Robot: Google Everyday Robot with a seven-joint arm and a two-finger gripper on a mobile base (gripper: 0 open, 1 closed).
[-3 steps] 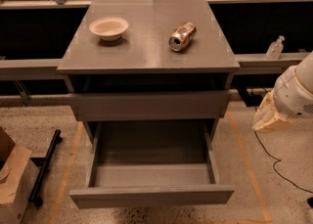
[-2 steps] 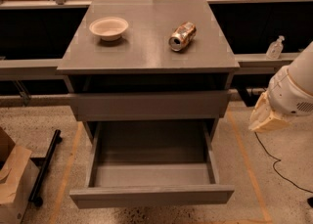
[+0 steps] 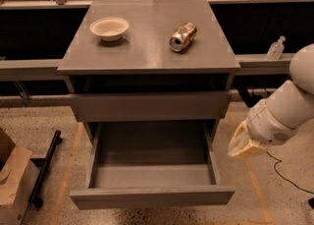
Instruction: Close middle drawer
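The middle drawer [image 3: 152, 197] is pulled far out of the grey cabinet [image 3: 147, 52]. Its low flat front panel is nearest the camera and its deep grey interior shows empty. Above it sits a taller grey drawer front [image 3: 149, 105], standing slightly out of the cabinet. My gripper [image 3: 240, 144], a cream-coloured end on the white arm [image 3: 284, 111], hangs to the right of the open drawer, close to its right side wall and apart from it. It holds nothing that I can see.
A white bowl [image 3: 109, 27] and a can [image 3: 182, 36] lying on its side rest on the cabinet top. A cardboard box [image 3: 12, 184] and a black bar [image 3: 44, 167] are on the floor at left. A clear bottle [image 3: 275, 48] stands on the right ledge. A cable [image 3: 287, 175] lies at right.
The arm and gripper have moved left and down, closer to the right side of the open drawer. The drawer has not moved.
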